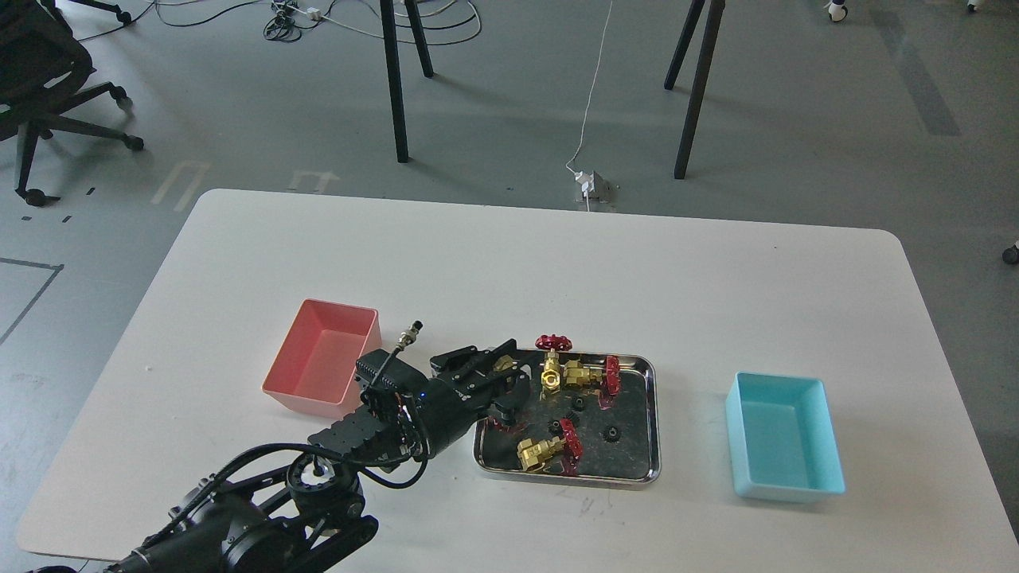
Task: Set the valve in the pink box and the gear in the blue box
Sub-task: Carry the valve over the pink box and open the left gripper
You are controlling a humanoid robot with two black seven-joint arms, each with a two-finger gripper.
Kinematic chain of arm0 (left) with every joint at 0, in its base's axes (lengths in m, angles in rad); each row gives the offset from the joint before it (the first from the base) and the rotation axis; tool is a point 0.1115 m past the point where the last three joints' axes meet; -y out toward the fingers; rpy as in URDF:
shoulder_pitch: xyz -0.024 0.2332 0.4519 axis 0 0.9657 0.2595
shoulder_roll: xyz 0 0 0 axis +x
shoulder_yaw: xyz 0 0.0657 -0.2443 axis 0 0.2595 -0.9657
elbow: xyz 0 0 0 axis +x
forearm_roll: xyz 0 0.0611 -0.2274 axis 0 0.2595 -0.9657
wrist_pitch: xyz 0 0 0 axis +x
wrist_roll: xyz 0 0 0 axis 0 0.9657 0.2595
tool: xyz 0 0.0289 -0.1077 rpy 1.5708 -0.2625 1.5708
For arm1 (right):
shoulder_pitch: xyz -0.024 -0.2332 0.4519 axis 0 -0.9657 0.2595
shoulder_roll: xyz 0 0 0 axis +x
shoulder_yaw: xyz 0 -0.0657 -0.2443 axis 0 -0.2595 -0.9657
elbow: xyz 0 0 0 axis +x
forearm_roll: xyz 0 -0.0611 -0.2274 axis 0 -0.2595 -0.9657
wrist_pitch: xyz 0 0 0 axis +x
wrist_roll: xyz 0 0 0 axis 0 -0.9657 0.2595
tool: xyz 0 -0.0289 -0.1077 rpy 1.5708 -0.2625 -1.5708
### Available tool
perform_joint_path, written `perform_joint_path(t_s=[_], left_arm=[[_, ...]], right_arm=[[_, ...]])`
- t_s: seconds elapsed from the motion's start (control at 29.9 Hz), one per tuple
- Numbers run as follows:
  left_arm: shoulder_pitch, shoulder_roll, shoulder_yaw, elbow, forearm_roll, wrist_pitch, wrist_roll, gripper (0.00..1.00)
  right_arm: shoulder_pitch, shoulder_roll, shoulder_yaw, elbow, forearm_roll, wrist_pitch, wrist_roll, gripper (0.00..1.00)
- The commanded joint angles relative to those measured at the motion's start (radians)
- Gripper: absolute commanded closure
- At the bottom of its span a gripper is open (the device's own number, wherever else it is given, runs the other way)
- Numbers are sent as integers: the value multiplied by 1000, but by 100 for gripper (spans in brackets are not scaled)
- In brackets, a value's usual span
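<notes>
My left gripper (508,377) is over the left end of the steel tray (649,469) and is shut on a brass valve (503,364); only a bit of brass shows between the fingers, with a red patch just below. Three more valves are in the tray: one upright (552,371), one lying at the back (591,374), one lying at the front (545,451). Tiny black gears (611,434) lie on the tray floor, another one near the middle (579,403). The pink box (322,368) stands empty left of the gripper. The blue box (784,436) stands empty at the right.
The white table (557,263) goes on in front of the tray. My left arm (358,442) crosses the table's front left, beside the pink box. Chair and table legs stand on the floor beyond the far edge.
</notes>
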Motion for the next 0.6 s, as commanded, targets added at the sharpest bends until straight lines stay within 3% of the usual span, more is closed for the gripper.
perform_joint_path(t_s=[0.0, 0.13, 0.3, 0.57], left_arm=[[3, 129, -67, -107, 0, 3, 0, 87], [22, 328, -118, -229, 0, 20, 0, 87], [52, 493, -137, -240, -28, 78, -19, 87], [100, 446, -123, -153, -100, 80, -31, 85]], right_arm=[[0, -1, 0, -2, -1, 0, 1, 1], [4, -1, 0, 0, -1, 0, -1, 1], [9, -1, 1, 1, -1, 0, -1, 1], [9, -1, 1, 3, -1, 0, -1, 1]])
